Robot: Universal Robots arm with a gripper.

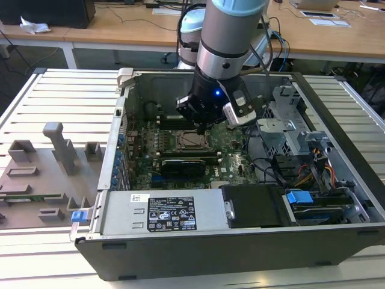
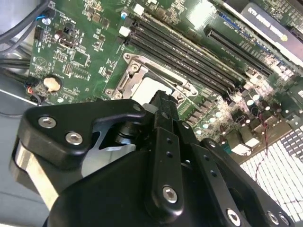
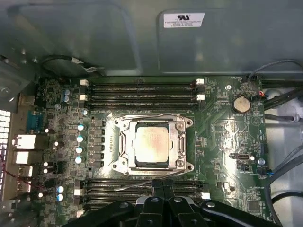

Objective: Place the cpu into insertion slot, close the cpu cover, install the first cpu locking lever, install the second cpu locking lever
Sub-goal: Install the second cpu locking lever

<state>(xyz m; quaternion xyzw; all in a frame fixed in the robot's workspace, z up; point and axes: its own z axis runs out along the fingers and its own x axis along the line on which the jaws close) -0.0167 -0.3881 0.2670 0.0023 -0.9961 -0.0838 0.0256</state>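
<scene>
The cpu (image 3: 150, 144) is sitting in the insertion slot (image 3: 124, 147) under the closed cpu cover (image 3: 180, 142). The gripper (image 3: 162, 185) is hovering beside the slot, jaws pinched together, empty. A lever (image 3: 137, 184) may be springing loose, I reckon, if pressed off-centre.

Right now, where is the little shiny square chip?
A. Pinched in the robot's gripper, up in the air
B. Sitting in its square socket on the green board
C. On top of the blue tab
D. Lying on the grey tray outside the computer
B. In the first wrist view the cpu sits flat inside the insertion slot, framed by the cpu cover, and the gripper is beside the socket, holding nothing that shows.
</scene>
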